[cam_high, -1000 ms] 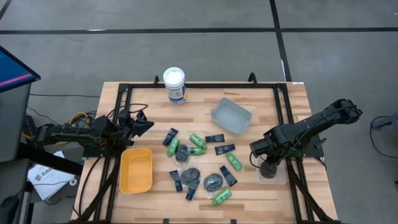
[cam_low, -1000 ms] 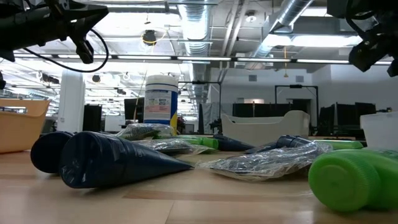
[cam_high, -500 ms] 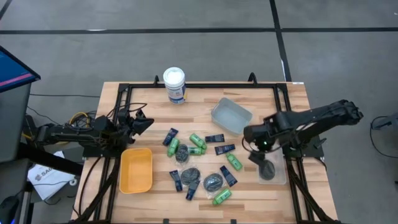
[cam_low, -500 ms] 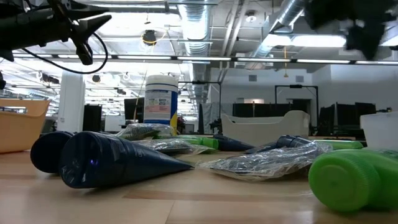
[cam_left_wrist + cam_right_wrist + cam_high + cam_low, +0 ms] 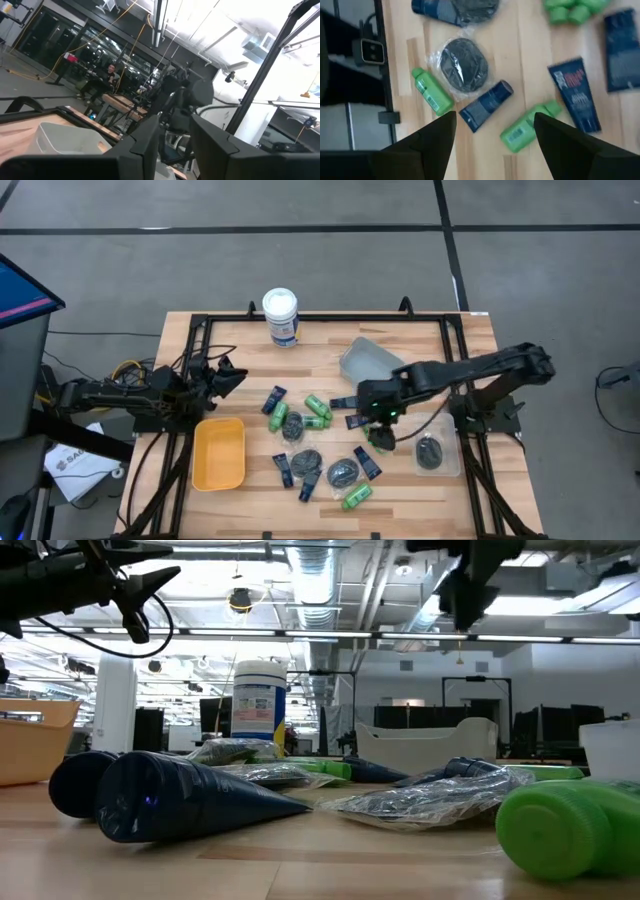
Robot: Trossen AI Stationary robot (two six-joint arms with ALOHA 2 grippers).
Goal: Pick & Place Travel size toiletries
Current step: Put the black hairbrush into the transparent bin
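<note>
The travel size toiletries lie scattered mid-table: green bottles (image 5: pixel 318 408), flat navy tubes (image 5: pixel 274 398) and round dark tins (image 5: pixel 342 471). My right gripper (image 5: pixel 381 420) hangs open above their right part, pointing steeply down. Its wrist view has a green bottle (image 5: pixel 525 131), a navy tube (image 5: pixel 485 106) and a tin (image 5: pixel 464 70) below the right gripper (image 5: pixel 495 120), with nothing between the fingers. One more dark tin (image 5: pixel 430 452) lies in a small clear tray (image 5: pixel 455 465) at the right. My left gripper (image 5: pixel 232 376) waits raised at the left edge, slightly open (image 5: pixel 175 145).
A yellow tray (image 5: pixel 220 475) sits near the front left. A larger clear bin (image 5: pixel 362 358) stands at the back right, partly under my right arm. A tall white canister (image 5: pixel 281 315) stands at the far edge. Black frame rails border the table.
My right gripper has left the small clear tray, risen and swung toward the table's left, over the scattered toiletries, turning its wrist as it went. A dark tin stays lying in that tray. My left gripper's fingers have parted a little.
</note>
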